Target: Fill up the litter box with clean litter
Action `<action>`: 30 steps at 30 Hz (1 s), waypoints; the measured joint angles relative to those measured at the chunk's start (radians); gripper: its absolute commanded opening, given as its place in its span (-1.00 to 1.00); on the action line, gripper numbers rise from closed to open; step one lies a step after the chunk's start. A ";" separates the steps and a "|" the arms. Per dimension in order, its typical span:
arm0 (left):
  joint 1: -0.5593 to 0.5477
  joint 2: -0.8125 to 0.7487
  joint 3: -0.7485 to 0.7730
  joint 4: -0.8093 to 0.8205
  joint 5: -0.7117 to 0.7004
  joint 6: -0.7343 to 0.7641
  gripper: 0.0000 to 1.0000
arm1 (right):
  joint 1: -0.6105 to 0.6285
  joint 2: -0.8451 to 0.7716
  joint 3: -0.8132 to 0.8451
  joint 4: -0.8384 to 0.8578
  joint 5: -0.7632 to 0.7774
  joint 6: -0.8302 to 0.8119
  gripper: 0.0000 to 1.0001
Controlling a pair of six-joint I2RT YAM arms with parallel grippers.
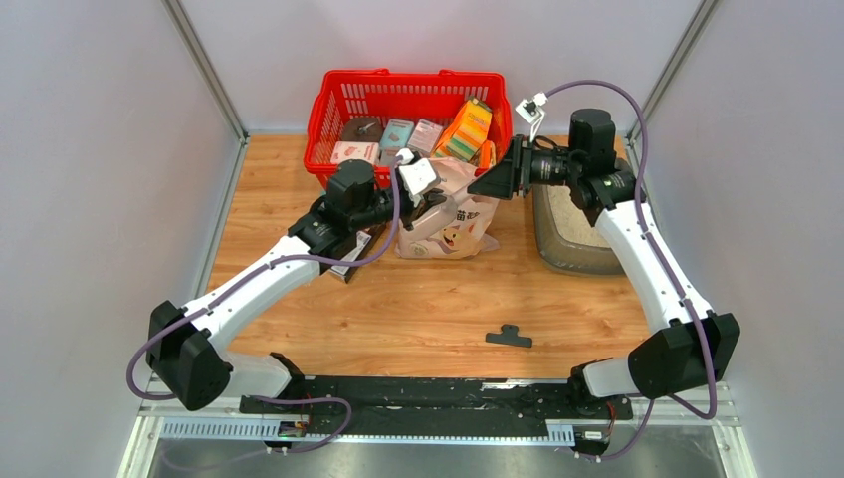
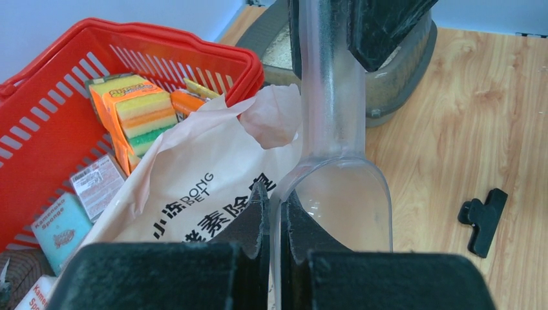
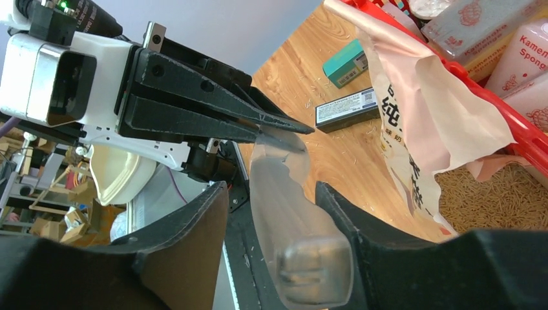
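Note:
The grey litter box (image 1: 577,254) sits at the right, partly under my right arm, with pale litter (image 1: 575,214) in it; the left wrist view shows its wall (image 2: 404,71) and litter (image 2: 279,55). My left gripper (image 2: 282,200) is shut on the rim of the clear scoop's (image 2: 342,194) bowl, above the pink cat bag (image 1: 448,229). My right gripper (image 3: 271,190) is open around the scoop's handle (image 3: 304,258): one finger touches it and the other stands apart. Tan granules (image 3: 497,200) show in the bag's open mouth.
A red basket (image 1: 328,110) with sponges and boxes stands behind the bag. A black clip (image 1: 509,337) lies on the wood near the front. A black box (image 3: 346,110) and a teal box (image 3: 346,64) lie left of the bag.

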 measured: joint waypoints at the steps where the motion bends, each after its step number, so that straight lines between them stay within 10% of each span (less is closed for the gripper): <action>1: 0.000 0.002 0.001 0.005 0.005 -0.002 -1.00 | 0.000 0.000 0.000 0.000 0.000 -0.001 0.01; 7: 0.000 0.003 0.002 0.021 0.020 -0.003 -0.97 | -0.001 0.000 -0.004 0.005 -0.008 0.000 -0.59; 10: 0.000 0.008 0.002 0.021 0.025 0.006 -0.23 | 0.000 -0.003 -0.005 0.005 -0.051 0.039 -0.98; 16: 0.005 0.010 0.030 0.000 -0.002 0.025 0.32 | -0.023 -0.005 0.002 0.007 -0.050 0.016 -1.00; 30: 0.223 0.093 0.344 -0.309 0.161 0.200 0.36 | -0.227 -0.008 0.265 -0.130 0.069 -0.240 -1.00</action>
